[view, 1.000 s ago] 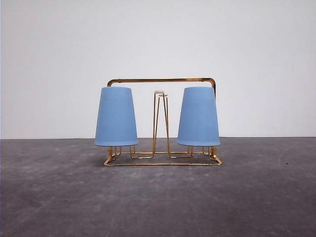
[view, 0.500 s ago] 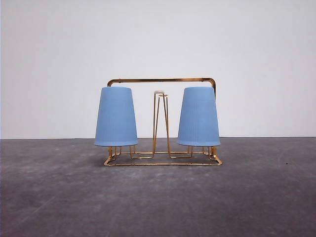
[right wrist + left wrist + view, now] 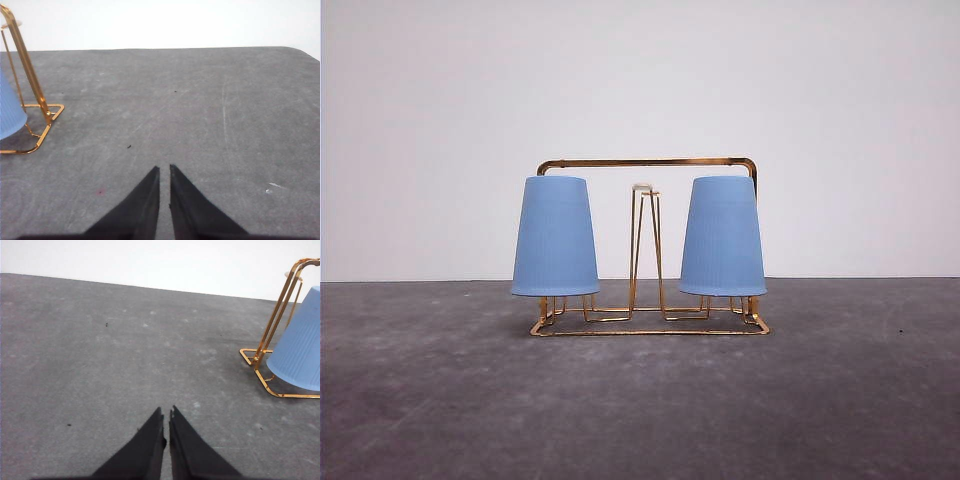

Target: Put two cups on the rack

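At frame centre, two cups, the left cup (image 3: 555,237) and the right cup (image 3: 722,237), sit inverted on the rack (image 3: 649,326). Left tool (image 3: 165,416) and right tool (image 3: 164,171) are nearly closed, holding nothing, above the table (image 3: 640,400). No writing is readable.

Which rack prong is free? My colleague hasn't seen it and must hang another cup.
On the grey table stands a gold wire rack. Between its two upside-down blue cups rises the middle prong: bare and white-tipped.

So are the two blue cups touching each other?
Apart. The front view shows the left cup and right cup at opposite ends of the rack, with bare prongs and open space between them.
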You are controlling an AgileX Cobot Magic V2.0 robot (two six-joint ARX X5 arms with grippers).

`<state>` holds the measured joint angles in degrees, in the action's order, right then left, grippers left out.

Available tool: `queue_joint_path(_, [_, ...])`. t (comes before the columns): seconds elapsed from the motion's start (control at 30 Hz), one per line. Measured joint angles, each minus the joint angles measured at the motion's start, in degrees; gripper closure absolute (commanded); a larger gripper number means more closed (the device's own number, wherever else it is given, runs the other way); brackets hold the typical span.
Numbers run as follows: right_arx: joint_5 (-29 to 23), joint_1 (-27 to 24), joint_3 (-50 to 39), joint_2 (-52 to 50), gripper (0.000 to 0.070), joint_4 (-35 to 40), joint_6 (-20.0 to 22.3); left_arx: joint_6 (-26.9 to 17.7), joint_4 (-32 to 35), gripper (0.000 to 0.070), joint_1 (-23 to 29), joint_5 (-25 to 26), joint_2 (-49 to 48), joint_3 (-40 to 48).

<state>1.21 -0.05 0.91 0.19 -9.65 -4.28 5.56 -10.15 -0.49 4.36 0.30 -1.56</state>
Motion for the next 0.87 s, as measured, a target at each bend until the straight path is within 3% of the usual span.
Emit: queue_joint_path(0.87, [0.0, 0.0, 0.0, 0.0, 0.0667, 0.0, 0.0, 0.0, 0.0, 0.0700, 0.0, 0.0, 0.0, 0.0])
